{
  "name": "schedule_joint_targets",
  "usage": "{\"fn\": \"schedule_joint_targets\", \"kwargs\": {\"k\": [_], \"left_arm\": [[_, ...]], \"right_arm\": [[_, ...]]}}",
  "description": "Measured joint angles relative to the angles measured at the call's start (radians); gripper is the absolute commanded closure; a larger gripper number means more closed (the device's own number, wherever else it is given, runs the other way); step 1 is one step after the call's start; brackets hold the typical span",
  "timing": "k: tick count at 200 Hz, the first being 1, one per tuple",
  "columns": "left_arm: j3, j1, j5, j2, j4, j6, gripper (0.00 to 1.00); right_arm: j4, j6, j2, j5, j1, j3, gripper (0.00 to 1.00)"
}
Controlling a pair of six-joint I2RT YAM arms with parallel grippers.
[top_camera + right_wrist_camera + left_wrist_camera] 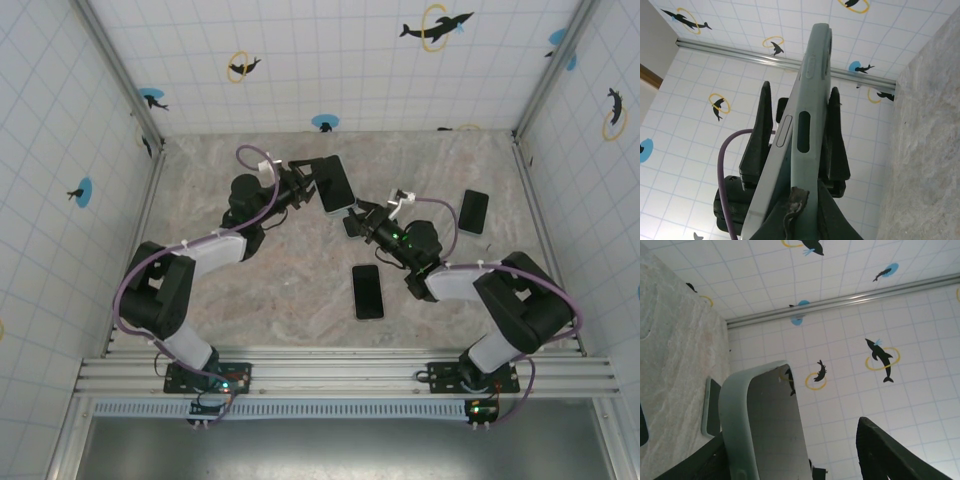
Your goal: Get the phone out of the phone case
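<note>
Over the middle of the table (300,300), you are holding the phone case (335,183) up between the two arms. Your right gripper (797,202) is pinching the lower end of the case, its jaws closed tight on it. Your left gripper (305,187) is standing open around the case. In the left wrist view the pale green rim is leaning against one finger (695,465), while the other finger (890,450) is sitting well apart from it. The phone (775,430) is sitting inside the case, its glass reflecting the tiled wall (850,315). Three dark phones are lying flat on the table, one (368,291) partly hidden under your right gripper, one near your right arm and the other (473,211) toward the right wall.
</note>
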Motion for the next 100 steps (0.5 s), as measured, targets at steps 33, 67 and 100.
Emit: {"fn": "schedule_joint_targets", "kwargs": {"k": [33,67,100], "left_arm": [[-0.085,-0.002,-0.016,-0.046,-0.040,-0.002,0.36],[-0.164,-0.026,-0.044,-0.130,-0.087,-0.005,0.36],[-0.200,-0.083,-0.089,-0.211,-0.101,-0.020,0.36]], "right_arm": [[0.024,-0.021,0.014,0.035,0.000,-0.001,1.00],[0.042,-0.047,0.047,0.060,0.000,0.000,1.00],[0.057,-0.062,0.103,0.079,-0.001,0.015,1.00]]}}
